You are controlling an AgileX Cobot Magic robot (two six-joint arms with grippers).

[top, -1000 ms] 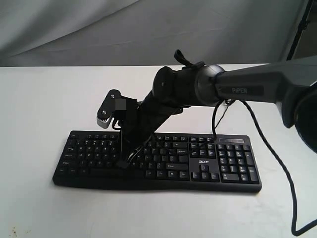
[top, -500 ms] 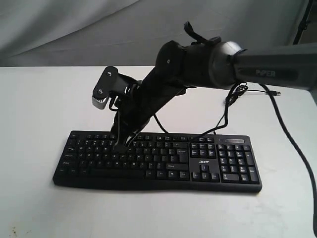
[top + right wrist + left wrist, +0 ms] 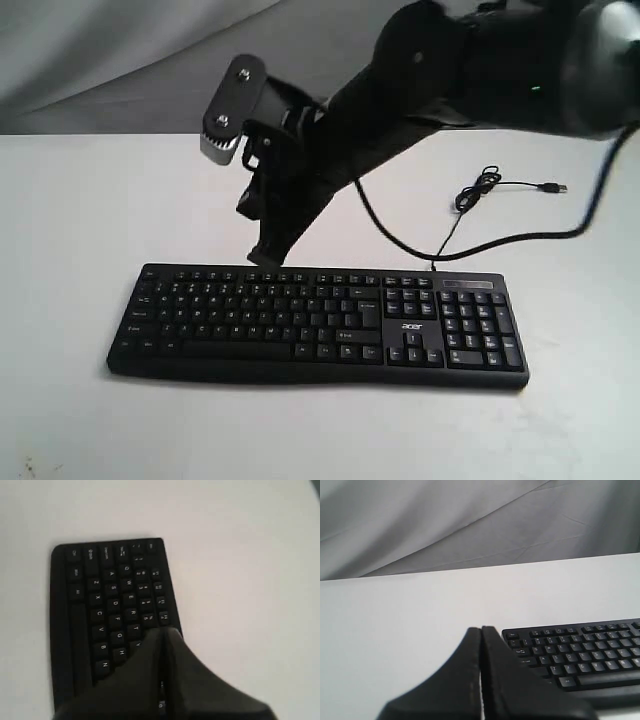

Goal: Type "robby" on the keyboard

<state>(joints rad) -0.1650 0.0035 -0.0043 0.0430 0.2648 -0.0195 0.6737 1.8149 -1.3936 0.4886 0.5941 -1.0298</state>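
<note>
We start at the right gripper (image 3: 263, 257). Its two fingers are pressed together into one narrow black tip, with nothing between them, and the right wrist view (image 3: 162, 632) shows the same shut seam. In the exterior view the tip hangs just above the far edge of the keyboard (image 3: 320, 320), left of centre in the frame. It looks clear of the keys, not touching them. The left gripper (image 3: 481, 630) is also drawn together to a thin line. It sits off the keyboard's (image 3: 580, 655) end, over the bare white table (image 3: 70, 200).

We judge this to be a quick retreat up from the keyboard, with the typing finger raised. We cannot tell from here how many letters of "robby" are done. The next move calls for carrying the shut tip further back and away from the keyboard. Any later press must be short and must spare the neighbouring keys, which sit close together.

The keyboard lies flat across the lower middle of the exterior frame. Its long axis runs left to right, with the letter block at the left and the number pad at the right. The space bar edge faces the bottom of the frame, so the legends read upright. Its thin cable (image 3: 480, 188) trails toward the upper right, with the plug lying loose on the table.
</note>
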